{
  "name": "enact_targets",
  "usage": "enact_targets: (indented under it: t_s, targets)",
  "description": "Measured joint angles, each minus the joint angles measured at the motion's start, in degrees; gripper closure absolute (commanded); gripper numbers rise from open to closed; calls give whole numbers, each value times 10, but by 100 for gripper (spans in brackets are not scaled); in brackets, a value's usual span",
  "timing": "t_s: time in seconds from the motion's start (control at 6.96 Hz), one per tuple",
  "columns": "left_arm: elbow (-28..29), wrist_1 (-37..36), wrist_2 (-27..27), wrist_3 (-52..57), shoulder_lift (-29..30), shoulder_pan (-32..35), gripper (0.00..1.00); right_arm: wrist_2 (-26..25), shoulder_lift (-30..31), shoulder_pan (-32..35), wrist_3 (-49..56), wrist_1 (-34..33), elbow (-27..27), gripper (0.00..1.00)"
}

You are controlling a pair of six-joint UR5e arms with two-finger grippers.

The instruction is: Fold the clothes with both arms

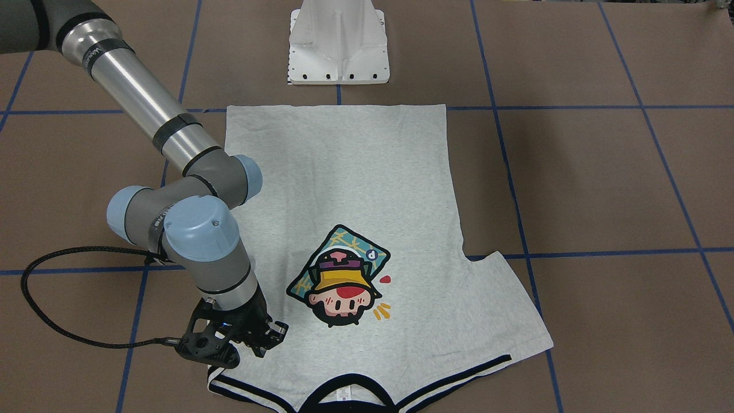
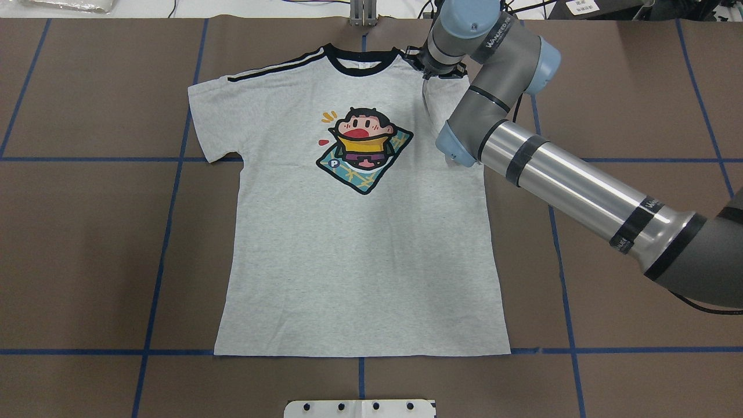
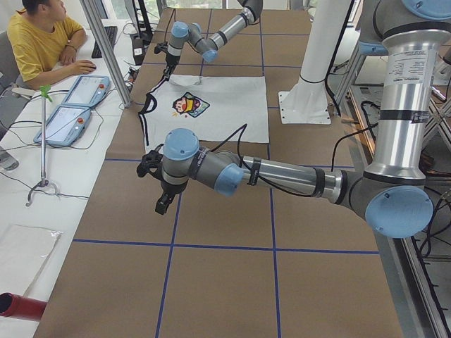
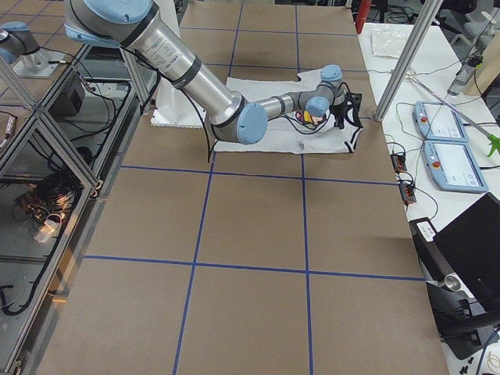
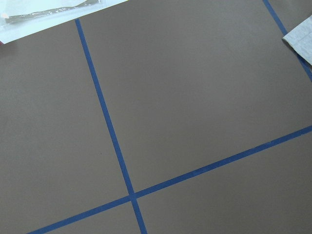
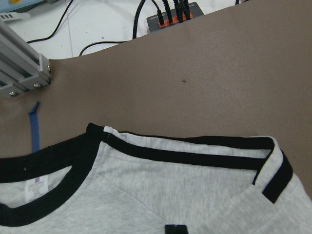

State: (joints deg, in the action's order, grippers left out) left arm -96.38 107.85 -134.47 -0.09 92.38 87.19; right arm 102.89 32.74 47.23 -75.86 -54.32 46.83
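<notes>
The right gripper (image 1: 265, 343) sits low over the T-shirt's (image 2: 360, 261) folded-in sleeve, beside the black collar (image 2: 360, 62). It is clenched shut. The left gripper (image 3: 163, 203) hangs over bare table, well apart from the shirt, its jaws open. The shirt lies flat, print up, on the brown table (image 2: 87, 244) crossed by blue tape lines (image 2: 168, 232).

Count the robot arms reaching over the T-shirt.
1. The right arm's end effector is at the T-shirt's shoulder; the left arm hangs over the table, off to the side.
</notes>
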Motion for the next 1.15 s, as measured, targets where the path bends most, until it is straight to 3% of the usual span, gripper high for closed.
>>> enact_targets:
  t_s: [0.29,1.15]
  targets:
    - [-5,-1,0,0,0,0,0,-30,-12,-8,-13,0,-28,100]
    - [-11,-2,0,0,1,0,0,-79,-11,-9,-47,0,-47,100]
